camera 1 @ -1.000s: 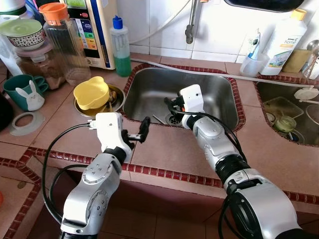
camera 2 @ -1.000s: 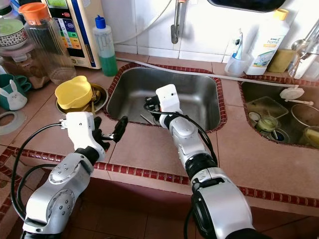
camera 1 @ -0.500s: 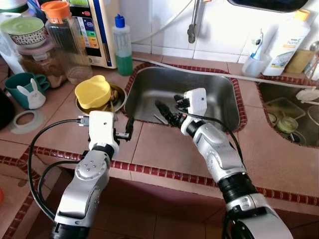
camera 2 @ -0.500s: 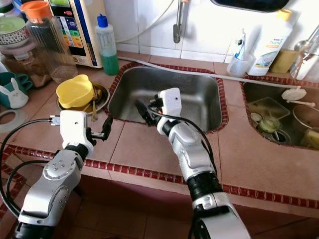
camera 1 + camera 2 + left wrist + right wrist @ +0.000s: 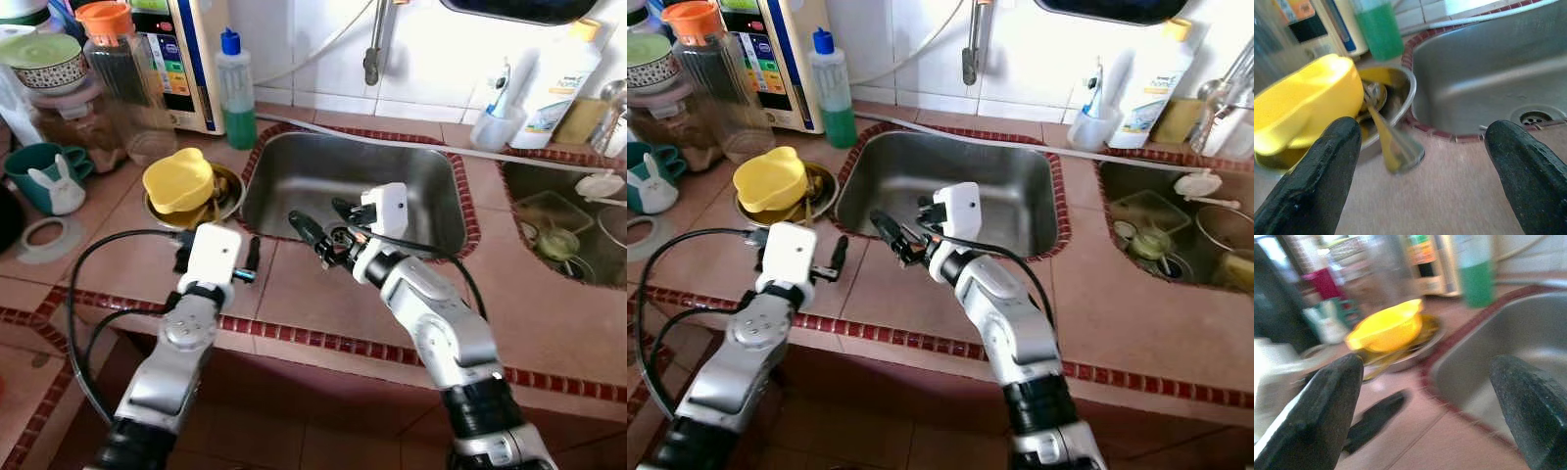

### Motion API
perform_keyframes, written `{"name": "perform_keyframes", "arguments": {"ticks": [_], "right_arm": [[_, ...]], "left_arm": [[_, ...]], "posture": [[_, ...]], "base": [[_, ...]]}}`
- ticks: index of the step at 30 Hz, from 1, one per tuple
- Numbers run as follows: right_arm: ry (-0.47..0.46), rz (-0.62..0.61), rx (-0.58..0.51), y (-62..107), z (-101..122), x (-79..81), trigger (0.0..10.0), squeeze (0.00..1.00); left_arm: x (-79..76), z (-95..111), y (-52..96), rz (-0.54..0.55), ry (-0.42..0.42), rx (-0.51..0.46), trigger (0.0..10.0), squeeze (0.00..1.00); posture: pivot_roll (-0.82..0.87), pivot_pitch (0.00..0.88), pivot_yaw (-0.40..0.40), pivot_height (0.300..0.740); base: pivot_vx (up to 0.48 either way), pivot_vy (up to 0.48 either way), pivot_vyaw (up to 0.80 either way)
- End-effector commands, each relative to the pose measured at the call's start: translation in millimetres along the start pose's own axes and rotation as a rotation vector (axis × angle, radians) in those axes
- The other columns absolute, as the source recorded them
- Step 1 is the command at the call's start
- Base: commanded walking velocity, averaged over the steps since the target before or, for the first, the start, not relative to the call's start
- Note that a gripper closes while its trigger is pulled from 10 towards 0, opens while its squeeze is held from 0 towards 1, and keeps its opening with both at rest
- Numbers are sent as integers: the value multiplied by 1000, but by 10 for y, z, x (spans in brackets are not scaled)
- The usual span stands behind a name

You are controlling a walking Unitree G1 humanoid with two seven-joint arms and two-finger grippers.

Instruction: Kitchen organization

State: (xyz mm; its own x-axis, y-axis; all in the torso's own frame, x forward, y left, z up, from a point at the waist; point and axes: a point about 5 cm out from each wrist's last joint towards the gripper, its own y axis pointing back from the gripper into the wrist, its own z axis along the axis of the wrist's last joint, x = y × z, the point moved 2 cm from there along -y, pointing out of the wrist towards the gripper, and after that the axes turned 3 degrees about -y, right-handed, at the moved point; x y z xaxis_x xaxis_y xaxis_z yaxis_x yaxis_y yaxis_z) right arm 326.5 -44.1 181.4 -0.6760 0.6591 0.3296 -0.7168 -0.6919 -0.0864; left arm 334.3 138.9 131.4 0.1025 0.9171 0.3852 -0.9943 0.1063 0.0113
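Note:
A yellow bowl (image 5: 179, 181) lies right side up in a steel bowl (image 5: 231, 193) with utensils, on the counter left of the sink (image 5: 257, 168). My left gripper (image 5: 1425, 161) is open above the counter just in front of that bowl, pointing at it; a spoon handle (image 5: 1393, 147) sticks out of the steel bowl between its fingers. My right gripper (image 5: 319, 217) is open too, empty, over the sink's front left corner and pointing left toward the yellow bowl (image 5: 1388, 325).
A green soap bottle (image 5: 235, 93), a jug with an orange lid (image 5: 118, 69) and a teal rabbit mug (image 5: 44, 181) stand at the back left. The tap (image 5: 372, 49) hangs over the sink. A second sink (image 5: 563, 230) with dishes lies right.
My right gripper has come up out of the sink and swung left over its front edge. My left gripper has turned from pointing right to pointing at the yellow bowl.

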Motion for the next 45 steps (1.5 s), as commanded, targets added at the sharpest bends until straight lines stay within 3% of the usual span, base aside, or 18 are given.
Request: {"name": "perform_keyframes", "arguments": {"ticks": [1, 2, 3, 4, 5, 11, 19, 20, 21, 22, 23, 26, 27, 32, 33, 37, 38, 45], "right_arm": [[-52, 83, 27, 49, 32, 171, 10000, 592], [-84, 132, 56, 148, 23, 261, 10000, 329], [-98, 162, 76, 214, 15, 315, 10000, 329], [-114, 184, 94, 266, 1, 346, 10000, 259], [-122, 198, 110, 325, -18, 353, 10000, 0], [-150, 235, 156, 505, -24, 355, 10000, 0], [-164, 247, 180, 562, 61, 424, 10000, 0], [-165, 250, 182, 571, 71, 438, 10000, 0], [-165, 250, 182, 571, 71, 438, 10000, 0], [-165, 251, 184, 575, 74, 443, 10000, 0], [-160, 251, 188, 577, 71, 447, 10000, 0], [-159, 252, 198, 589, 72, 462, 10000, 0], [-163, 253, 200, 593, 73, 469, 10000, 0], [-168, 260, 212, 610, 75, 489, 10000, 0], [-166, 261, 215, 613, 75, 490, 10000, 0], [-167, 260, 217, 613, 76, 489, 10000, 0], [-166, 261, 217, 611, 78, 490, 10000, 0], [-167, 254, 219, 606, 78, 485, 10000, 0]], "left_arm": [[-7, 45, -57, -3, -47, -29, 10000, 0], [-26, 47, -102, -14, -76, -37, 10000, 0], [-38, 44, -127, -22, -92, -39, 10000, 0], [-41, 43, -145, -25, -104, -42, 10000, 0], [-41, 31, -158, -27, -109, -40, 10000, 0], [-18, -43, -233, -33, -145, -35, 10000, 0], [-41, -128, -326, -72, -194, -29, 10000, 0], [-33, -155, -331, -75, -206, -24, 8510, 0], [-33, -155, -331, -75, -206, -24, 8510, 0], [-39, -163, -332, -89, -199, -29, 7686, 0], [-41, -163, -332, -99, -211, -39, 3333, 0], [-44, -171, -348, -114, -226, -56, 2941, 0], [-40, -180, -355, -115, -227, -56, 1882, 0], [-11, -202, -375, -104, -230, -52, 2078, 0], [-10, -204, -377, -102, -229, -53, 1608, 0], [-7, -212, -380, -99, -227, -56, 1412, 0], [-11, -223, -374, -98, -227, -58, 2667, 0], [0, -251, -364, -95, -231, -61, 2157, 0]], "posture": [[7, 119, -13, 740], [-14, 122, -8, 740], [-17, 123, -6, 740], [-17, 123, -6, 740], [-24, 125, -5, 740], [-44, 127, 2, 740], [-52, 128, 5, 740], [-51, 128, 7, 740], [-51, 128, 7, 740], [-52, 128, 7, 740], [-53, 129, 7, 740], [-53, 130, 8, 740], [-53, 130, 8, 740], [-55, 131, 8, 740], [-55, 131, 6, 740], [-55, 131, 6, 740], [-52, 130, 5, 740], [-50, 129, 6, 740]], "base": [[0, 0, 0], [0, 0, 0], [0, 0, 0], [0, 0, 0], [0, 0, 0], [0, 0, 0], [0, 0, 0], [0, 0, 0], [0, 0, 0], [0, 0, 0], [0, 0, 0], [0, 0, 0], [0, 0, 0], [0, 0, 0], [0, 0, 0], [0, 0, 0], [0, 0, 0], [0, 0, 0]]}}
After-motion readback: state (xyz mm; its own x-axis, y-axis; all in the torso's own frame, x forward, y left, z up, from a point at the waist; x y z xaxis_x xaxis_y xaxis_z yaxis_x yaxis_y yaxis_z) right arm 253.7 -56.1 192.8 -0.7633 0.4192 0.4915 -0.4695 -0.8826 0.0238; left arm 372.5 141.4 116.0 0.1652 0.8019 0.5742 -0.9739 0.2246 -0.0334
